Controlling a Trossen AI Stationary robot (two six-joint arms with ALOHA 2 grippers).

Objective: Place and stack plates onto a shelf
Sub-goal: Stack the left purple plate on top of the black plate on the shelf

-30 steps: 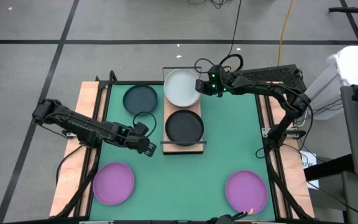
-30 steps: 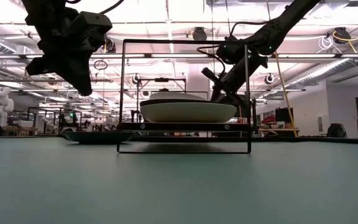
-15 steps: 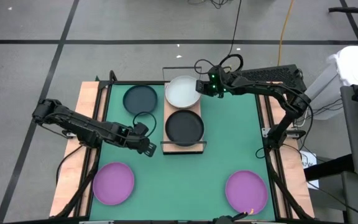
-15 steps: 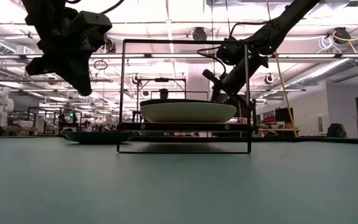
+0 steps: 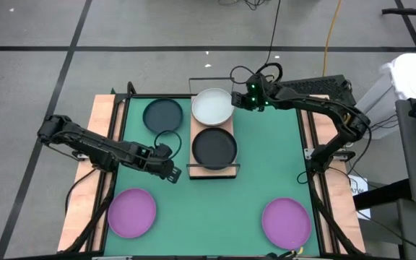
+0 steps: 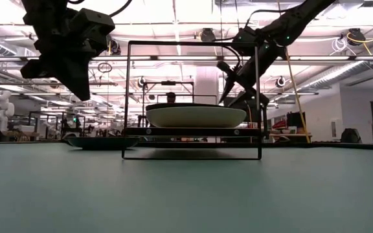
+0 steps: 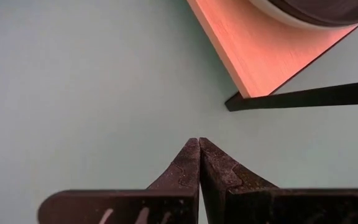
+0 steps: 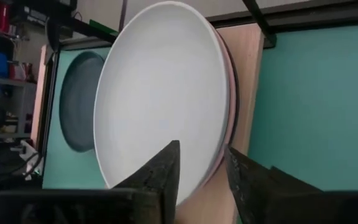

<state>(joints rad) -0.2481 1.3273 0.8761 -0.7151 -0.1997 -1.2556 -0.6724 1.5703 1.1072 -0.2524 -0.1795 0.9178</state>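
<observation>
Already, high view, done: the shelf [image 5: 200,165] carries a white plate [image 5: 212,106] at its far end and a dark plate [image 5: 214,146] at its near end.
High view, left: a dark grey plate [image 5: 162,114] beside the shelf and two purple plates [image 5: 131,212] near the front edge lie on the table [image 5: 266,159].
Low view, room: the shelf's wire frame [image 6: 258,97] stands close to the right arm.
Left wrist view: the left gripper [image 7: 199,144] hovers with fingers together near the shelf's corner.
Right wrist view: the right gripper [image 8: 202,163] has fingers apart at the white plate's rim, over a pink plate [image 8: 231,112].
</observation>
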